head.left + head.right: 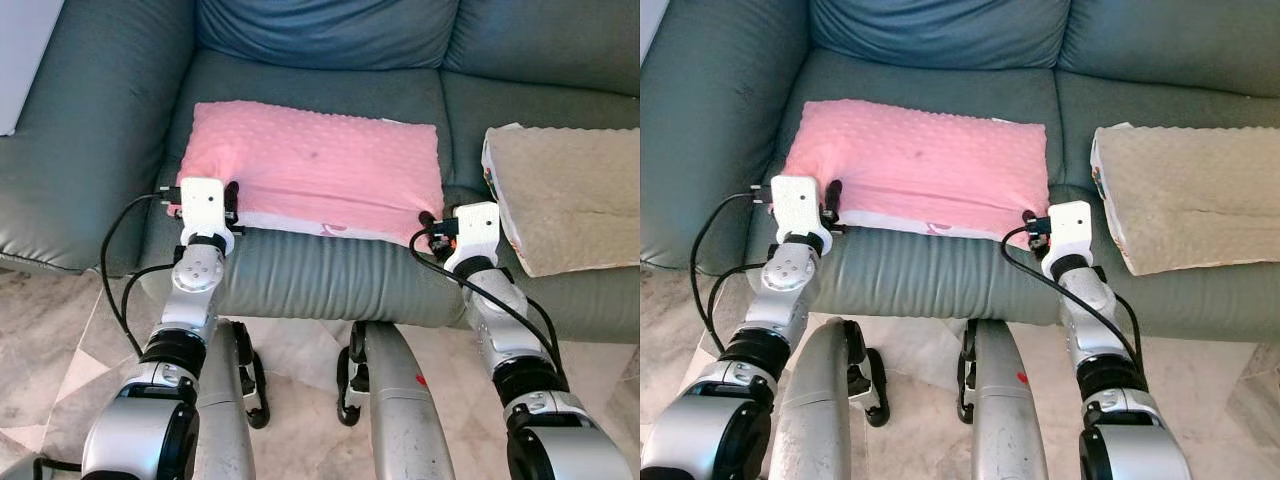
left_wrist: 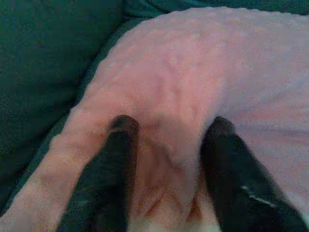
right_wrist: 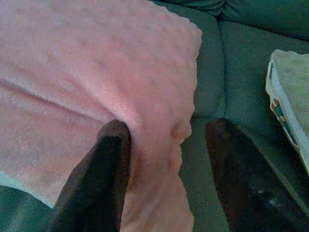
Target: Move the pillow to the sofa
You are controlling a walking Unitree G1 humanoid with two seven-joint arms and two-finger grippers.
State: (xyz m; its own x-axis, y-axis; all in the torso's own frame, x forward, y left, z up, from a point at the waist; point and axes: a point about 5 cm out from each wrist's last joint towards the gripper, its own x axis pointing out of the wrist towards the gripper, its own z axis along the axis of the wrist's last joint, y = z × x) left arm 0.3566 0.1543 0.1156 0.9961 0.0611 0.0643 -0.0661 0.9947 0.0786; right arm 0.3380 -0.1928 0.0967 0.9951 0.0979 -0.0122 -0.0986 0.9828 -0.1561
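A pink dotted pillow (image 1: 315, 165) lies flat on the grey-green sofa (image 1: 320, 280), on the left seat cushion. My left gripper (image 2: 171, 123) is at the pillow's near left corner, open, its two black fingers (image 2: 123, 140) pressed into the fabric with a bunched fold between them. My right gripper (image 3: 169, 128) is at the near right corner, open, one finger resting on the pillow (image 3: 87, 63) and the other over the bare seat. In the head views both wrists, the left (image 1: 203, 205) and the right (image 1: 470, 228), sit at the seat's front edge.
A beige cushion (image 1: 570, 195) with a patterned side lies on the right seat, close to my right wrist. The sofa's left armrest (image 1: 90, 130) and back cushions (image 1: 330, 30) border the pillow. Marble floor (image 1: 50, 330) and my own legs (image 1: 400, 410) lie below.
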